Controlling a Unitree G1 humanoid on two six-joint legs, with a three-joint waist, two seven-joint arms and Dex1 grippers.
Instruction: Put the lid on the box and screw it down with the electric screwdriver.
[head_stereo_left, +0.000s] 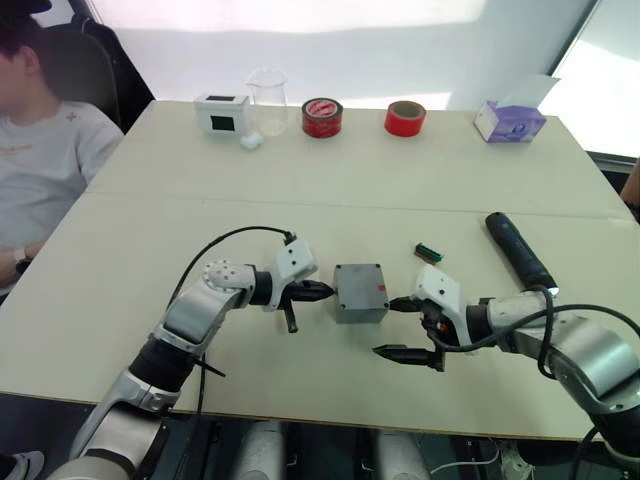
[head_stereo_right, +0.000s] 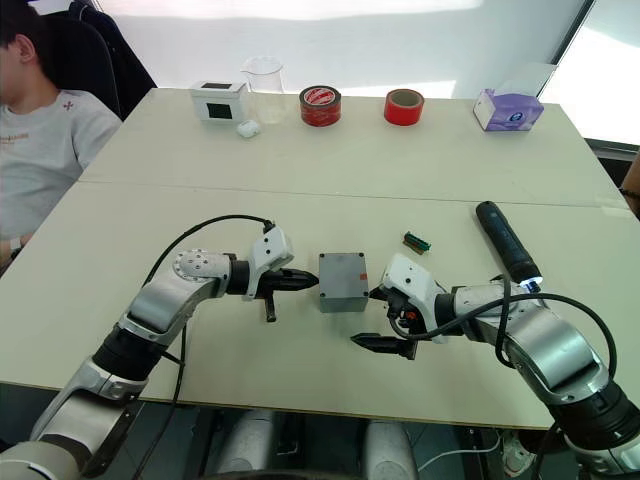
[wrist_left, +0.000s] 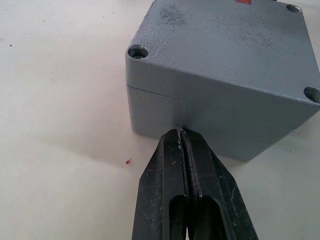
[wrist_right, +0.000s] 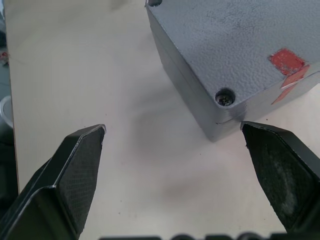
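Box (head_stereo_left: 361, 292): I see it mid-bench, lid (wrist_left: 235, 45) on top, red mark, no readable writing.
Left hand (head_stereo_left: 322, 291): fingers together, tip against box side.
Right hand (head_stereo_left: 400, 328): fingers apart, beside box corner.
Screwdriver (head_stereo_left: 519, 251): lying right of box.

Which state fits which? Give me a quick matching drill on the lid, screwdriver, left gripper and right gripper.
Things:
1. lid
2. screwdriver
3. left gripper
4. right gripper

States:
A. open, one finger at the box corner
B. lying on the table, unheld
C. seated on the box
D. shut, tips against the box side

Pairs: 1-C, 2-B, 3-D, 4-A
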